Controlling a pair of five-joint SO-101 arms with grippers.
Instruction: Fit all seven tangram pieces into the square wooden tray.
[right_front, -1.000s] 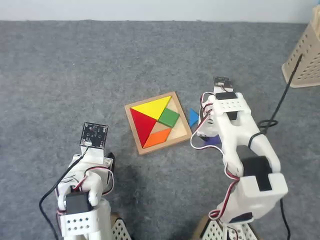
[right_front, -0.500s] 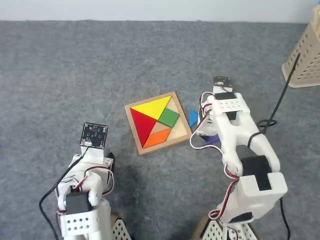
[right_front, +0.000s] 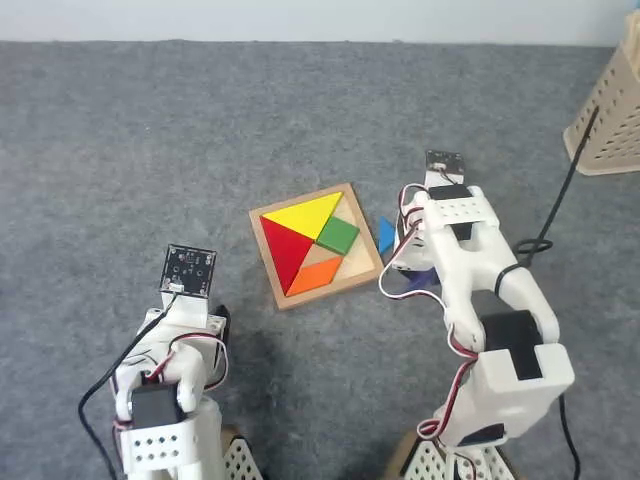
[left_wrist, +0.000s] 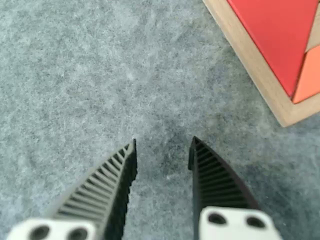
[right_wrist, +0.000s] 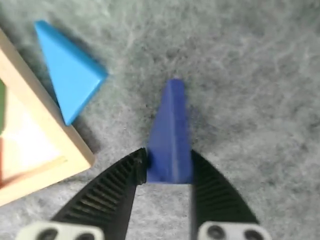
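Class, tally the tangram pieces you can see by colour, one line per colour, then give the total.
yellow piece: 1
red piece: 1
green piece: 1
orange piece: 1
light blue piece: 1
dark blue piece: 1
Total: 6

I count one square wooden tray (left_wrist: 261, 75), four pieces inside it, yellow triangle (right_front: 305, 215), red triangle (right_front: 283, 250), green square (right_front: 338, 236), orange parallelogram (right_front: 315, 273), one outside on the tabletop (right_front: 150, 130), light blue triangle (right_wrist: 70, 87), and one held in my right gripper, dark blue piece (right_wrist: 170, 135).
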